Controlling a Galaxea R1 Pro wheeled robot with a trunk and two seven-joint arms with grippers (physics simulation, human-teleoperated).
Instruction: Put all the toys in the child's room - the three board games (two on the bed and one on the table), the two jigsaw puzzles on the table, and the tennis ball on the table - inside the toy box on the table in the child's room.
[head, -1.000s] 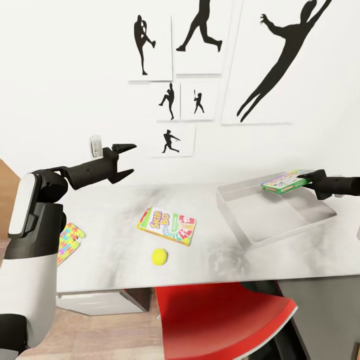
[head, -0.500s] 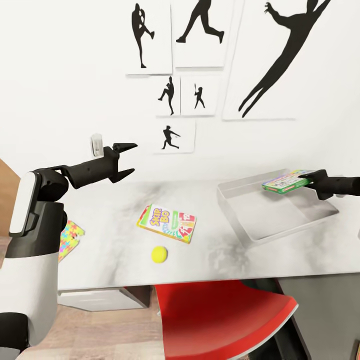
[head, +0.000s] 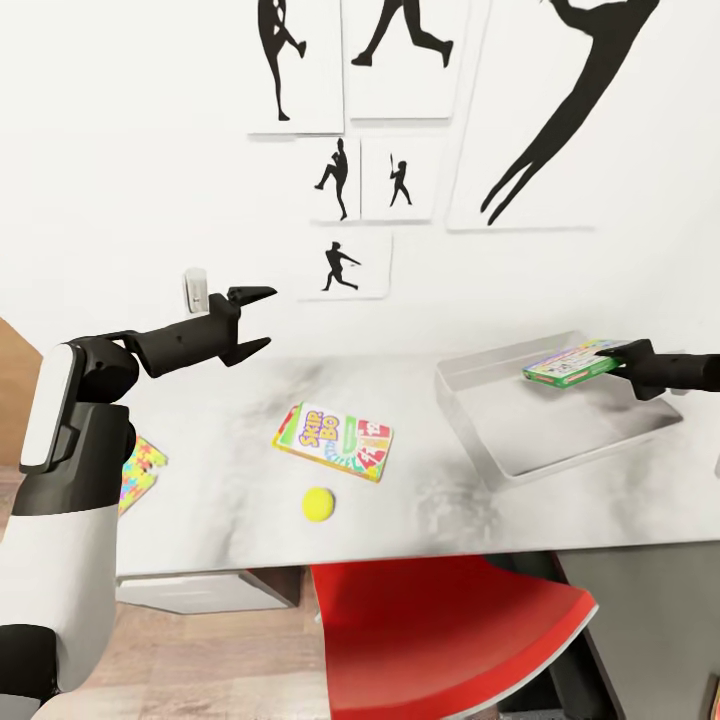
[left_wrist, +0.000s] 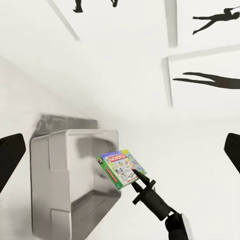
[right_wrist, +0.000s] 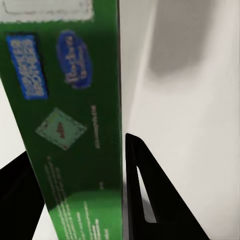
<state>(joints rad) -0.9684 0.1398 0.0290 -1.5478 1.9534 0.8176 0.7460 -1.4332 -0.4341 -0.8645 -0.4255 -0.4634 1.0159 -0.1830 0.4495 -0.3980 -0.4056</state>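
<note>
Yellow-green tennis ball (head: 319, 504) lies nearest on the white-topped table (head: 230, 490), with the flat Skip-Bo board game box (head: 333, 441) just beyond. Farther back, the left gripper (head: 256, 320) hovers spread apart, while the right gripper (head: 618, 356) pinches a green Monopoly board game box (head: 566, 363) above the shallow grey toy box (head: 560, 425).

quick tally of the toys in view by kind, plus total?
Board games: 2, the Skip-Bo box flat on the table and the Monopoly box held by the right gripper over the toy box
Jigsaw puzzles: 1, the colourful puzzle behind the left arm
Tennis balls: 1, the tennis ball
Total: 4
</note>
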